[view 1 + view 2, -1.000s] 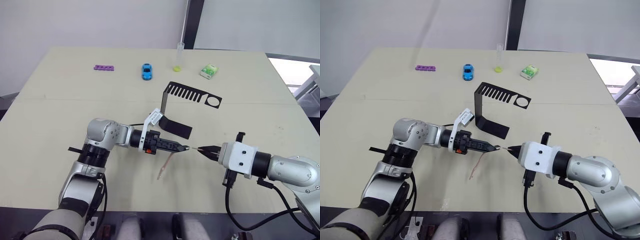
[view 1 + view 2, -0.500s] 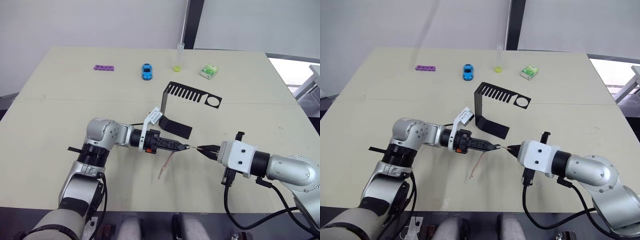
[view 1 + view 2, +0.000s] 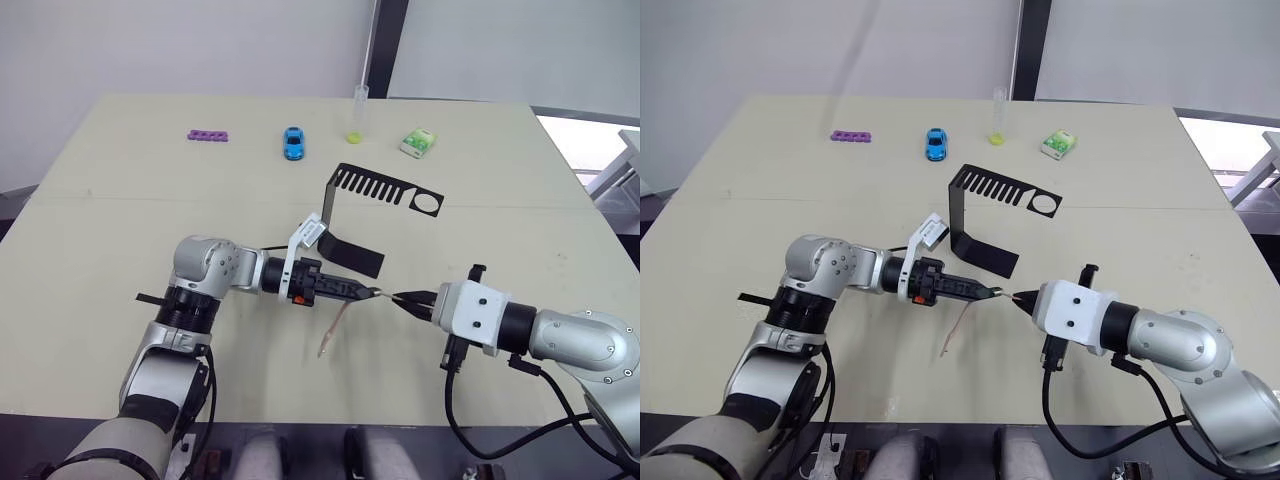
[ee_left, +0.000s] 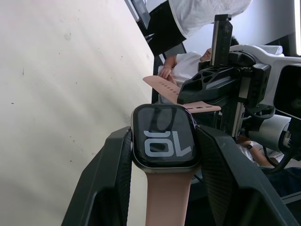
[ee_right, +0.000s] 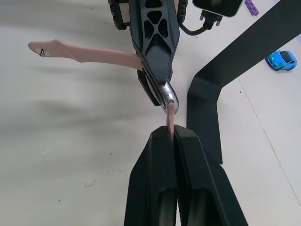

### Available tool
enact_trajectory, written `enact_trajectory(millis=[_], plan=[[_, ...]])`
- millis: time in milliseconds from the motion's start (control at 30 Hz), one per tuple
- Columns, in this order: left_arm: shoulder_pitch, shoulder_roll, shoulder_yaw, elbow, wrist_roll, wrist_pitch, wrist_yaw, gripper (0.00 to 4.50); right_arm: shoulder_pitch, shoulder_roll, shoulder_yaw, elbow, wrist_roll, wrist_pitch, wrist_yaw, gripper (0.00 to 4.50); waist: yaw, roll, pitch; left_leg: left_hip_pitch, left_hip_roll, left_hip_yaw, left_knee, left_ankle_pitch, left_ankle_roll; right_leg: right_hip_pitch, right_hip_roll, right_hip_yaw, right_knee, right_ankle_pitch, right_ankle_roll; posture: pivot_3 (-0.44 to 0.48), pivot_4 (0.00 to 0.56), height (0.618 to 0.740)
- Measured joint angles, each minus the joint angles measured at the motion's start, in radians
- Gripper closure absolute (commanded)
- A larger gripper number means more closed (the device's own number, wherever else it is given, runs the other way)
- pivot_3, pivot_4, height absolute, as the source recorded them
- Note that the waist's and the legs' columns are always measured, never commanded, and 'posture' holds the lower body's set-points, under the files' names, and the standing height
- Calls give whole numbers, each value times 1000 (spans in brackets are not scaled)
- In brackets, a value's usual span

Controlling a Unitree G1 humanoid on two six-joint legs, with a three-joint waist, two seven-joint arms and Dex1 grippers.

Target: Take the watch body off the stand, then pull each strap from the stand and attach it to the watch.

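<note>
Above the middle of the beige table (image 3: pixel 120 170), the two grippers met tip to tip. The left gripper (image 4: pixel 163 141) had its black fingers (image 4: pixel 110 165) clamped on either side of the watch body (image 4: pixel 163 137), whose dark screen showed pale marks. One pink strap (image 3: pixel 333 327) was already fixed to the watch and stuck out from it toward the front of the table, its free end well above the surface.

The right gripper (image 5: pixel 173 134) had its jaws pinched tight on the second strap (image 5: pixel 171 115), holding it edge-on with its end right against the silver rim of the watch.

The black stand (image 3: pixel 372 212) stood on the table just behind the left gripper, its slotted arm bare. Along the far edge lay a purple strip (image 3: pixel 208 134), a blue toy car (image 3: pixel 292 143), a clear tube with a yellow base (image 3: pixel 357 115) and a green-white box (image 3: pixel 418 142), all well apart from the arms.
</note>
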Motion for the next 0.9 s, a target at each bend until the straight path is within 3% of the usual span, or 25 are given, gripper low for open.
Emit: enact_trajectory(millis=[900], plan=[[-7,-25,43,0,-2,19,32,2904,-53,14,17,0,-21,39,0,4500,0,0,0,0,0,0,0,0,0,0,0,0,0,0,0,0,150,740]])
